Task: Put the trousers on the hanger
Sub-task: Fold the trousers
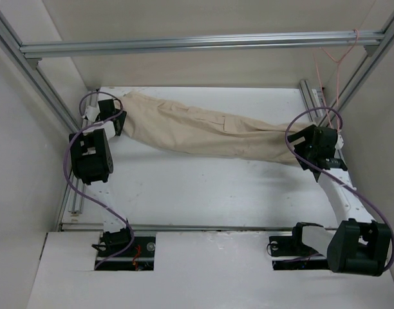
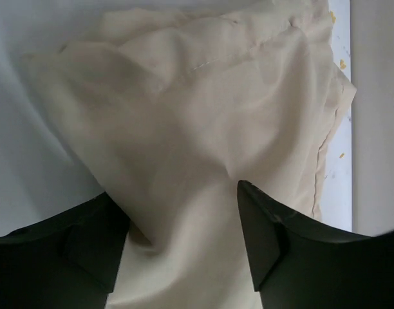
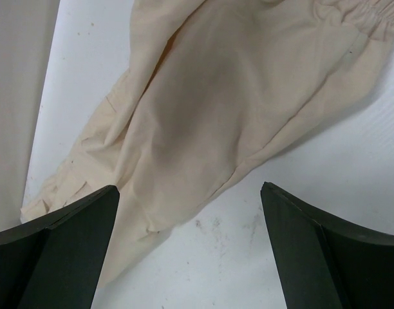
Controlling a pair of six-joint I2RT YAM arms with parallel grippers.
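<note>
The beige trousers [image 1: 197,129] lie stretched across the white table from the far left to the right. My left gripper [image 1: 114,117] is at their left end. In the left wrist view its jaws [image 2: 178,193] stand apart, with bunched trousers cloth [image 2: 203,96] filling the gap and touching both fingers. My right gripper [image 1: 299,152] is at their right end. In the right wrist view it [image 3: 189,187] is open well above the table, and the trousers [image 3: 235,84] lie under its left finger and ahead of it. The pink wire hanger [image 1: 339,64] hangs at the back right.
Aluminium frame rails [image 1: 197,42] run across the back and down both sides. Purple cables [image 1: 71,180] loop off both arms. White walls close in left and right. An elastic gathered edge [image 3: 371,13] of the cloth shows at the top right of the right wrist view.
</note>
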